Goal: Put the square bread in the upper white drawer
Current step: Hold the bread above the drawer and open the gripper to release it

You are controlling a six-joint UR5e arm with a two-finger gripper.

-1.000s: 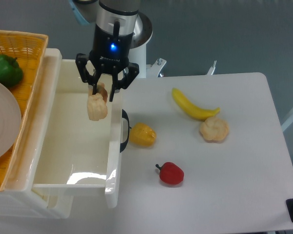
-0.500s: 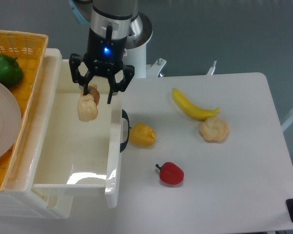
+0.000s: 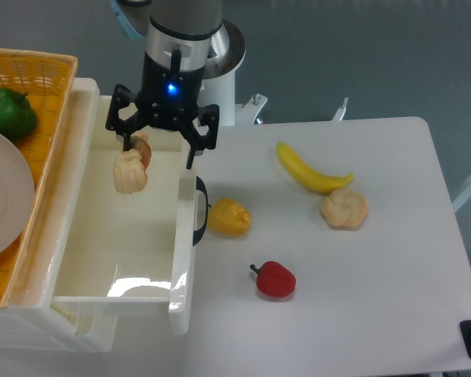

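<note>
The square bread [image 3: 131, 170], a pale tan lumpy loaf, is over the back left part of the upper white drawer [image 3: 182, 236], just below my left fingertip [image 3: 129, 144]. My gripper [image 3: 161, 153] stands over the drawer's back end with its jaws spread wide apart. The right fingertip [image 3: 193, 159] is well clear of the loaf. The loaf still hangs on the left finger, above the drawer floor.
An orange woven basket [image 3: 51, 71] with a green pepper [image 3: 8, 112] and a white plate [image 3: 4, 196] stands left of the drawer. On the table lie a yellow pepper [image 3: 228, 217], red pepper [image 3: 275, 280], banana [image 3: 310, 170] and round bun [image 3: 345, 208].
The gripper moved left over the drawer with the bread, then its jaws spread apart. The loaf now sits by the left finger only.
</note>
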